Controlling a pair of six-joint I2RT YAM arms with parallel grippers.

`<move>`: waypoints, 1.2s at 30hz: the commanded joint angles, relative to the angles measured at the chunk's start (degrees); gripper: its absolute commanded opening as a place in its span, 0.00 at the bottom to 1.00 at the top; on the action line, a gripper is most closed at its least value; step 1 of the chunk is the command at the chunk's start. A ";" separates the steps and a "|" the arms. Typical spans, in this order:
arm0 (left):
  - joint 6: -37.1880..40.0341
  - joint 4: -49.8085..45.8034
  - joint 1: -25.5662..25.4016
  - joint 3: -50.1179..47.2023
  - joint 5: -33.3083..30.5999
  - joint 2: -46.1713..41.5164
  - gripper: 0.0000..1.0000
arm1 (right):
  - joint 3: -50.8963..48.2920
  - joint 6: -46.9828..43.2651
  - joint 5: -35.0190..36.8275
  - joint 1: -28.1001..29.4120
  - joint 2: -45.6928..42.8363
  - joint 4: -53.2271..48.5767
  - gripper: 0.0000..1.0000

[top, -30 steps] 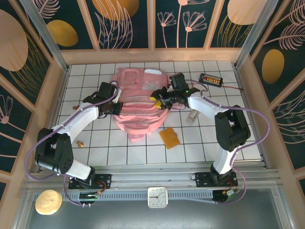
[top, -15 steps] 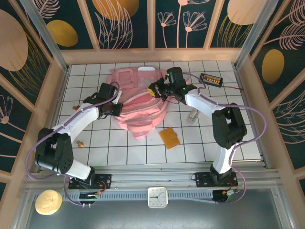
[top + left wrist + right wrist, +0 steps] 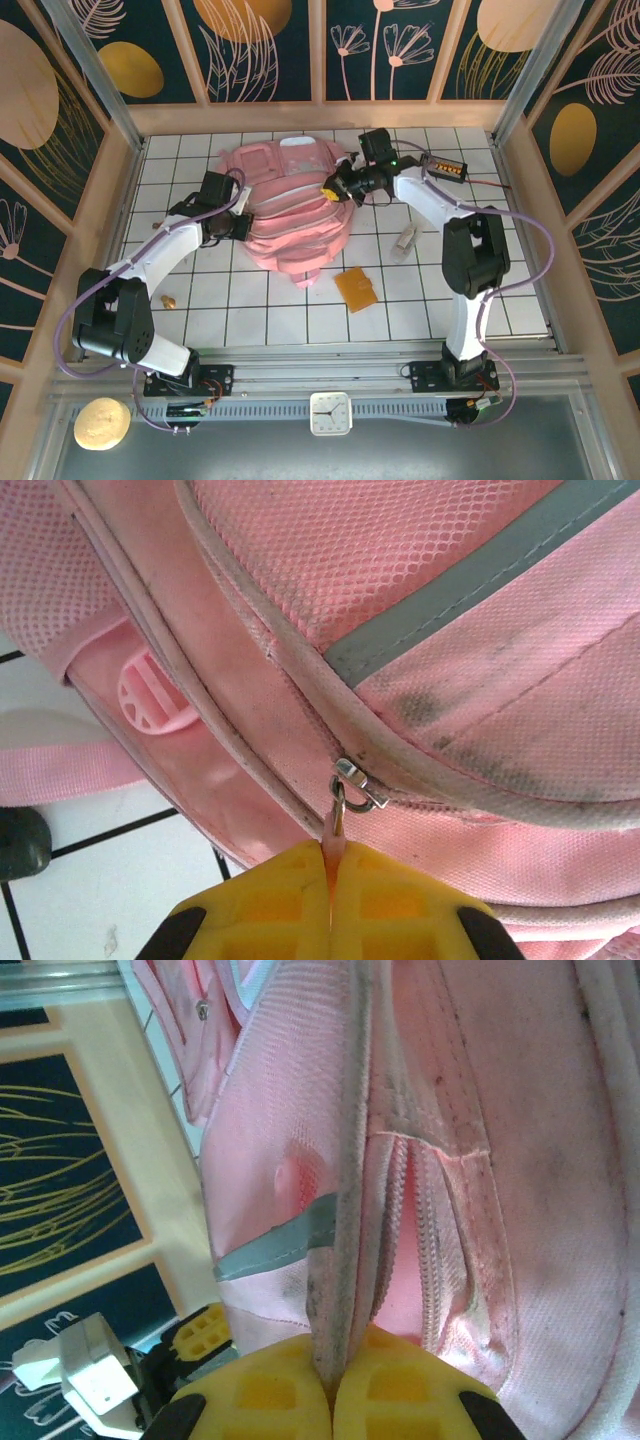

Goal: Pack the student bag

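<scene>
- Student bag (image 3: 292,222): pink, slumped on the middle-to-far part of the white tiled table (image 3: 250,310), between the two arms.
- Left gripper (image 3: 243,226): at the bag's left side in the top view. The left wrist view adds that its yellow pads (image 3: 270,905) are pressed together on the pink zip pull (image 3: 333,838), which hangs from a metal slider (image 3: 357,785).
- Left wrist view also gives a pink buckle (image 3: 152,690) and a grey reflective strip (image 3: 470,595), detail the top view is too small to give.
- Right gripper (image 3: 331,193): at the bag's far right edge. In the right wrist view its jaws are closed tight on a grey-edged fold (image 3: 340,1260) of bag fabric, beside a zip (image 3: 410,1210) standing partly open with its teeth showing.
- Right wrist view also catches the left gripper beyond the bag, at lower left.
- Surroundings, top view: flat amber wallet-like item (image 3: 356,289) just off the bag's near right corner; small clear item (image 3: 406,239) further right; black box with lit digits (image 3: 443,166) at far right, cabled; small brown item (image 3: 168,300) near the left arm.
- Obstruction: from above, the left gripper body hides its own fingertips.
</scene>
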 commanded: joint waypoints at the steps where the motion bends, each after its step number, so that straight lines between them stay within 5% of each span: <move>1: 1.33 -2.17 1.77 1.30 -4.61 2.42 0.00 | 7.01 -14.10 0.49 -4.48 2.90 -12.21 0.00; 10: 1.68 -1.02 4.13 5.43 -12.23 7.99 0.00 | 11.12 -18.53 -0.99 -7.13 5.29 -15.97 0.00; 14: 1.27 -0.52 4.32 4.99 -8.61 6.51 0.46 | 11.38 -14.95 -3.90 -6.81 4.60 -11.82 0.00; 17: 0.91 0.40 4.23 3.69 -5.59 1.28 0.94 | 10.77 -9.25 -6.10 -6.09 3.91 -6.66 0.00; 18: 0.85 0.49 4.23 3.54 -5.02 -0.83 0.99 | 10.00 -6.84 -6.82 -5.84 3.56 -4.23 0.00; 24: 0.33 0.59 1.37 8.01 -1.05 -8.31 0.99 | 4.99 6.04 -9.08 -4.17 1.46 8.24 0.00; 29: 2.73 -1.07 -9.62 13.83 -6.51 -2.64 0.99 | 1.94 14.08 -9.74 -2.95 -0.29 16.30 0.00; 36: 2.19 2.13 -14.13 17.53 -8.01 4.58 0.99 | 3.37 16.45 -10.32 -2.45 -1.27 18.21 0.00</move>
